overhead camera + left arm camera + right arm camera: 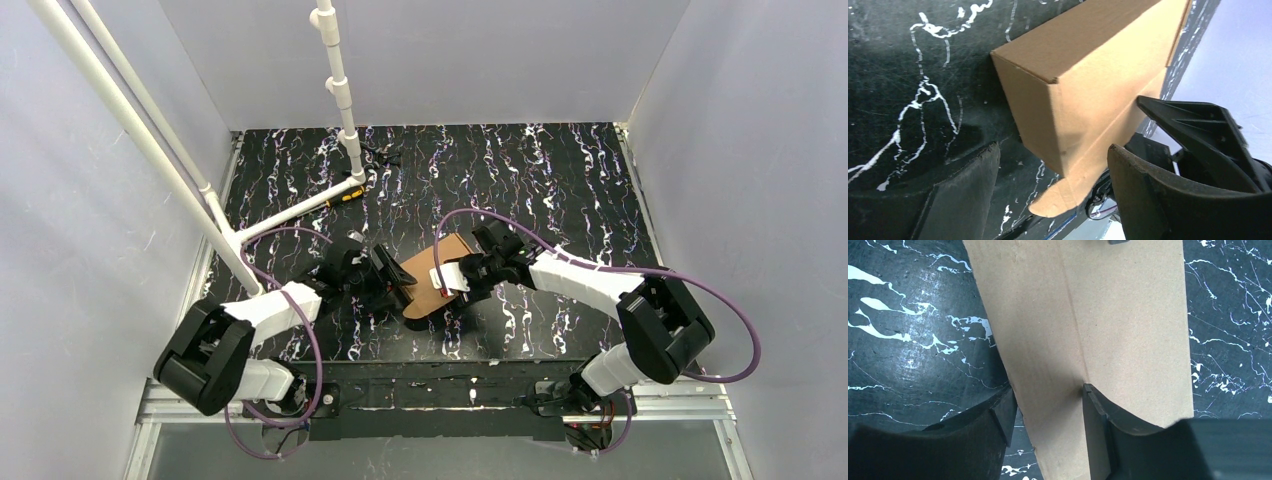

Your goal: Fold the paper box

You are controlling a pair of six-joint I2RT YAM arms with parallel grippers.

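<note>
The paper box [432, 272] lies on the black marbled desk [560, 180], near its front middle, between my two tools. My right tool [458, 280] is part open against it: one finger [998, 420] presses the edge of the cardboard, the other sits at a crease. My left tool [392, 282] is open, its fingers [963, 195] wide apart. A corner of the box and a rounded tab [1053, 202] stand between them, not gripped.

Left end effector [396, 280] [1053, 150] spread wide, right end effector [455, 279] [1048, 402] facing it
</note>
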